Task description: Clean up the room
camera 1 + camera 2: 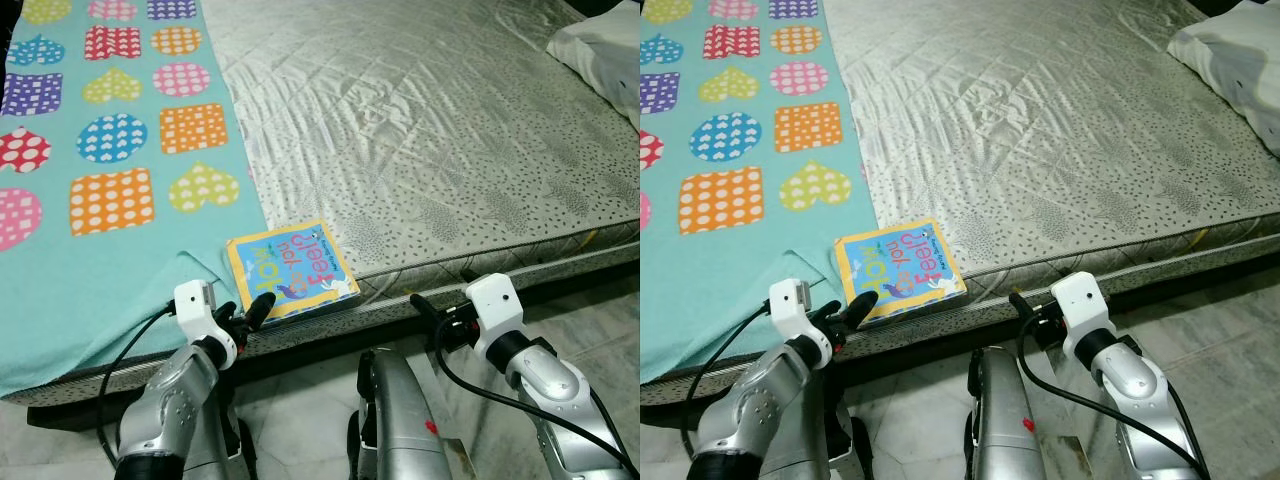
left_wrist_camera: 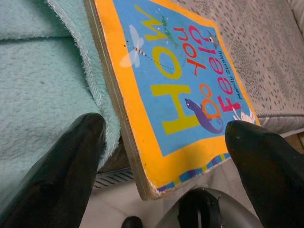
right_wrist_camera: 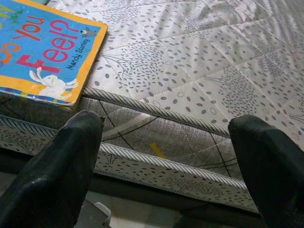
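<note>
A board book (image 1: 292,270) with a yellow border and blue cover, titled "How Do You Feel?", lies flat at the near edge of the mattress (image 1: 430,130). Its left side is against the hem of the teal blanket (image 1: 110,250). My left gripper (image 1: 248,312) is open just in front of the book's near left corner. In the left wrist view its fingers (image 2: 61,166) stand on either side of that corner of the book (image 2: 180,90) without touching it. My right gripper (image 1: 440,290) is open and holds nothing. It faces the mattress side (image 3: 156,142), to the right of the book (image 3: 42,52).
The teal blanket, printed with dotted hearts and squares, covers the left part of the bed. A white pillow (image 1: 600,50) lies at the far right. Pale marble floor (image 1: 600,320) runs along the bed's near side under my arms.
</note>
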You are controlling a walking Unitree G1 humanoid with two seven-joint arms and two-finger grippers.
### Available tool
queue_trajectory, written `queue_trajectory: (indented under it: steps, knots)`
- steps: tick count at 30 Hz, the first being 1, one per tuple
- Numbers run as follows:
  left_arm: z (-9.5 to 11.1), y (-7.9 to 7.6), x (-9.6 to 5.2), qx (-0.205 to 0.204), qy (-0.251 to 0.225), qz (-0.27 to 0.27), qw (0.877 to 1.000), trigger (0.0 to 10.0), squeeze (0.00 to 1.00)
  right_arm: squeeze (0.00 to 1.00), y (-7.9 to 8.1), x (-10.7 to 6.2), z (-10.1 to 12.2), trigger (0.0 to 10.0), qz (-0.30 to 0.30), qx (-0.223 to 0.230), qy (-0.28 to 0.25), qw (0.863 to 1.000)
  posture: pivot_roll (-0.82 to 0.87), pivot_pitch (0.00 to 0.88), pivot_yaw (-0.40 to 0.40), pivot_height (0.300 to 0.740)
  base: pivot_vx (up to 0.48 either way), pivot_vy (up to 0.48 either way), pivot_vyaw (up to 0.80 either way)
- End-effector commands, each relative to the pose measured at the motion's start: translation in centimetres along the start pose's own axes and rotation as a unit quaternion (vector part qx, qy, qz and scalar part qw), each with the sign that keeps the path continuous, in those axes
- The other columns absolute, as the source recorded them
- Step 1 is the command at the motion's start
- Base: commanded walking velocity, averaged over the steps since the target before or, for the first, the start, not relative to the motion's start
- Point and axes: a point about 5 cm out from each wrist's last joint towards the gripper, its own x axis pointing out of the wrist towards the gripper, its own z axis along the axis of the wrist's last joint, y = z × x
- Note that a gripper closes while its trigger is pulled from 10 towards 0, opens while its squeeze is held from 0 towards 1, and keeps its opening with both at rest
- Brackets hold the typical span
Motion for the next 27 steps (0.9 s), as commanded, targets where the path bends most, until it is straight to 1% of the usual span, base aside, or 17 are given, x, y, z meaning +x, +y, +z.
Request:
queue_trajectory:
  steps: [1,4,7,8,12,14,15,16,18,22,25,27]
  knots:
    - [-0.2,-0.4,-0.1,0.009,0.013,-0.004,1.000,10.0,0.00,0.00,0.2,-0.2,0.1,10.0,0.004,-0.002,-0.005,1.000,-0.14,0.200,-0.053,0.555,0.000,0.000,0.00]
    - [0.1,-1.7,-0.1,0.021,0.019,-0.026,0.999,10.0,0.00,0.00,0.7,-0.2,0.6,10.0,0.010,-0.008,-0.014,1.000,-0.14,0.200,-0.053,0.555,0.000,0.000,0.00]
    - [0.2,-2.5,-0.1,0.023,0.020,-0.044,0.999,10.0,0.00,0.00,0.7,-0.2,0.7,10.0,0.009,-0.009,-0.015,1.000,-0.15,0.197,-0.052,0.555,0.000,0.000,0.00]
    - [0.2,-3.1,-0.1,0.025,0.021,-0.055,0.998,10.0,0.00,0.00,0.7,-0.3,0.8,10.0,0.008,-0.010,-0.016,1.000,-0.15,0.197,-0.052,0.555,0.000,0.000,0.00]
    - [-0.4,-3.8,-0.1,0.022,0.039,-0.072,0.996,10.0,0.00,0.00,0.9,-0.3,1.3,10.0,0.008,-0.011,-0.018,1.000,-0.15,0.200,-0.050,0.555,0.000,0.000,0.00]
    - [-0.7,-3.8,-0.1,0.018,0.045,-0.072,0.996,10.0,0.00,0.00,1.0,-0.3,1.4,10.0,0.009,-0.011,-0.019,1.000,-0.15,0.200,-0.050,0.555,0.000,0.000,0.00]
    - [-1.1,-3.7,0.0,0.011,0.053,-0.067,0.996,10.0,0.00,0.00,1.1,-0.4,1.5,10.0,0.009,-0.010,-0.019,1.000,-0.15,0.202,-0.049,0.555,0.000,0.000,0.00]
    - [-1.6,-3.4,0.1,-0.005,0.065,-0.058,0.996,10.0,0.00,0.00,1.1,-0.4,1.6,10.0,0.009,-0.010,-0.019,1.000,-0.15,0.203,-0.050,0.555,0.000,0.000,0.00]
    - [-1.8,-3.1,0.2,-0.014,0.069,-0.053,0.996,10.0,0.00,0.00,1.2,-0.4,1.6,10.0,0.010,-0.010,-0.019,1.000,-0.15,0.203,-0.049,0.555,0.000,0.000,0.00]
    - [-1.5,-2.5,0.3,-0.032,0.062,-0.037,0.997,10.0,0.00,0.00,1.2,-0.4,1.7,10.0,0.009,-0.011,-0.019,1.000,-0.15,0.205,-0.049,0.555,0.000,0.000,0.00]
    - [-1.3,-2.0,0.4,-0.035,0.056,-0.025,0.998,10.0,0.00,0.00,1.1,-0.4,1.8,10.0,0.007,-0.012,-0.017,1.000,-0.15,0.205,-0.049,0.555,0.000,0.000,0.00]
    - [-1.2,-1.9,0.4,-0.036,0.056,-0.025,0.997,10.0,0.00,0.00,1.1,-0.4,1.8,10.0,0.006,-0.012,-0.016,1.000,-0.15,0.205,-0.049,0.555,0.000,0.000,0.00]
